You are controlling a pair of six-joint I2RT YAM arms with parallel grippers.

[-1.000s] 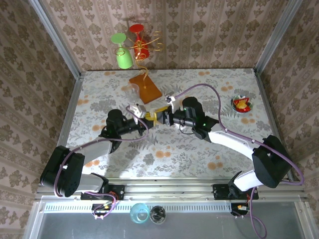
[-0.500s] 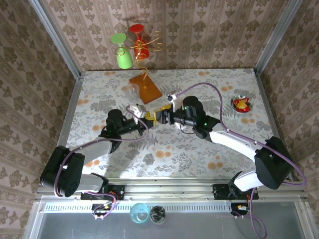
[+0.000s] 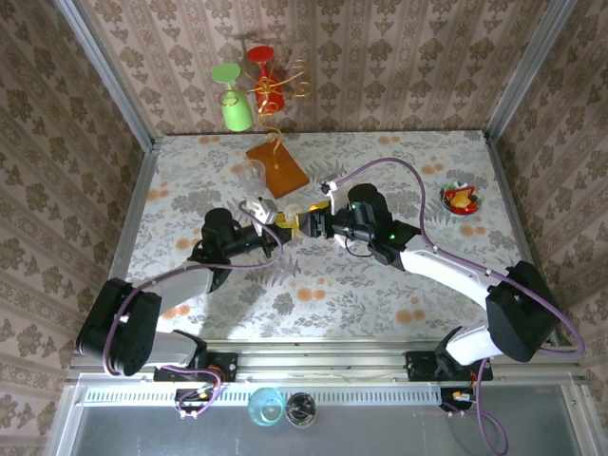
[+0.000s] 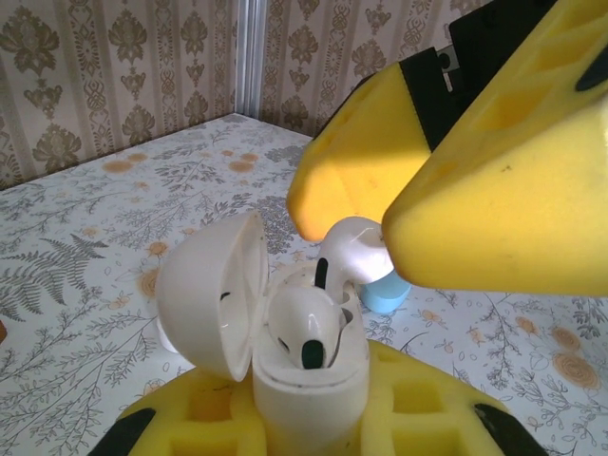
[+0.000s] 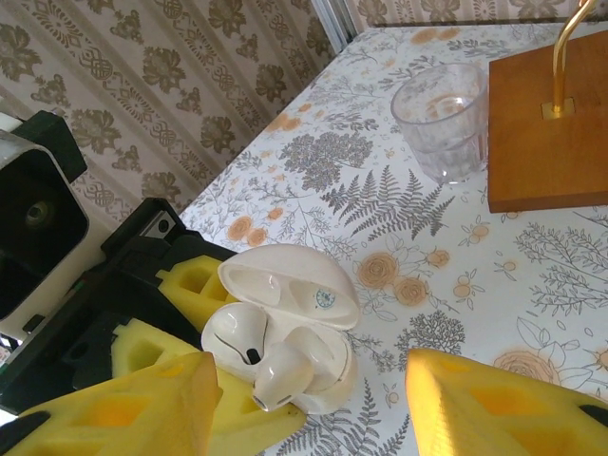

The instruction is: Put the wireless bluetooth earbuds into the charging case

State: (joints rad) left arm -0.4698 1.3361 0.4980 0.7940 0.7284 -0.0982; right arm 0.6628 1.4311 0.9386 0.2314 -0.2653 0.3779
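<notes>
In the left wrist view, the left tool (image 4: 309, 426) is clamped shut on the charging case (image 4: 309, 389). The body of the case stands upright between this tool's two yellow fingers (image 4: 180, 427) and appears lifted off the flowered tabletop (image 4: 95, 237). The lid (image 4: 211, 294) is swung open to one side. The first earbud (image 4: 304, 332) sits low in its socket, on the side nearest this tool. Behind it, the second earbud (image 4: 353, 258) rises higher out of the case, right beneath the tips of the right tool (image 4: 351, 237). Whether those tips touch it cannot be told here.

In the right wrist view, the right tool's jaws stand wide apart and hold nothing. The case lies just ahead of them, in line with the gap. The second earbud lies slanted in its well with its head poking above the rim, while the first sits lower. Beyond the case stand a clear cup (image 5: 446, 119) and a wooden base (image 5: 551, 123).

The task looks nearly done. Both earbuds are in the case and one looks seated. The second probably needs pressing down, and the lid is not yet closed.

In the top view, the two tools meet tip to tip over the middle of the tabletop. Compared with a second earlier, the arms and the case are in almost the same place. The right tool's wrist has shifted only slightly. Any change in its jaws is too small to read at this size.
</notes>
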